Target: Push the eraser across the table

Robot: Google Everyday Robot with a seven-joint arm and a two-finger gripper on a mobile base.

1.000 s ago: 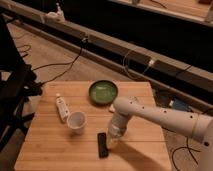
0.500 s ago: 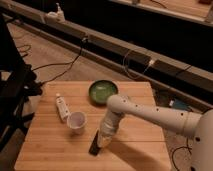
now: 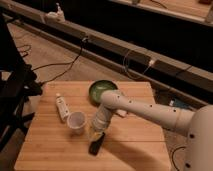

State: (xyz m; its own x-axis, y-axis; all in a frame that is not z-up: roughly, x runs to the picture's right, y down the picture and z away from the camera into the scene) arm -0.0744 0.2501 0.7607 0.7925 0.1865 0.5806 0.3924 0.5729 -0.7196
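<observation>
- my gripper [image 3: 95, 133] hangs low over the table [image 3: 137, 150], near the middle of its front half, pointing down at the planks.
- whether it is spread or pressed together i cannot tell; its tip is lost against the dark thing under it.
- the eraser [image 3: 96, 144] lies flat on the table right below my gripper and a little nearer the front edge. it sits at a slant, one end up under the gripper's tip and the other down toward the front left.
- whether the gripper's tip meets the eraser's upper end or not i cannot make out.
- my arm [image 3: 150, 111] comes in from the right side, white, and crosses above the table's right half.
- a white cup [image 3: 76, 121] stands upright just to the left of my gripper, apart from the eraser.
- a white tube [image 3: 61, 106] lies on the planks further left, behind the cup.
- a green bowl [image 3: 98, 89] sits near the far edge, with my arm covering part of its near side.
- cables [image 3: 65, 65] trail over the floor beyond the table.
</observation>
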